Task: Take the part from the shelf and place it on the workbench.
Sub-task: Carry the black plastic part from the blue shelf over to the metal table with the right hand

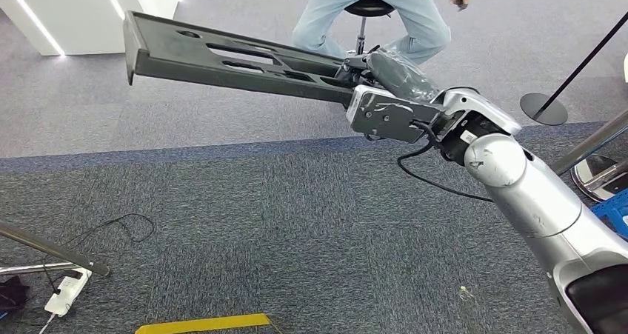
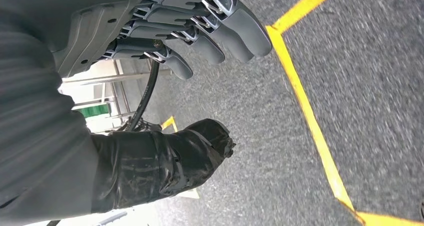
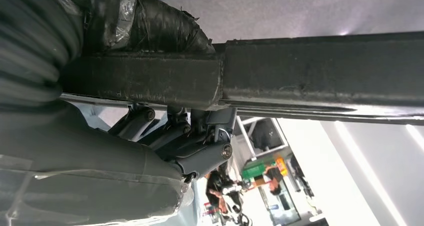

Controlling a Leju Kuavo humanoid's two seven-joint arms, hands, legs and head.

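Head view: The right hand [image 1: 370, 71] grasps 1 end of the part [image 1: 222, 56], a long, flat, dark grey panel with several elongated slots and a raised lip at its far end. The part is held in the air over grey carpet [image 1: 259, 223], projecting from the hand toward the left of the picture, with its far end slightly higher than the held end. Judgement: the part looks rigid and moderately heavy, probably moulded plastic or metal. Held at 1 end only, its length would act as a lever on the grasp, so a hold nearer the middle or support from a 2nd hand would reduce the tendency to droop or twist. A seated person [image 1: 374, 12] is beyond the part, and no workbench is visible here.

Left wrist view: The left hand [image 2: 200, 30] holds nothing. Its fingers are loosely curled and apart from the thumb. It hangs above carpet marked with yellow tape [image 2: 305, 100].

Right wrist view: The part [image 3: 320, 73] appears as a thick, matt, scuffed dark bar. The right hand's thumb lies on 1 face and the fingers [image 3: 200, 146] clamp the opposite face. Judgement: the surface looks dull, not slippery.
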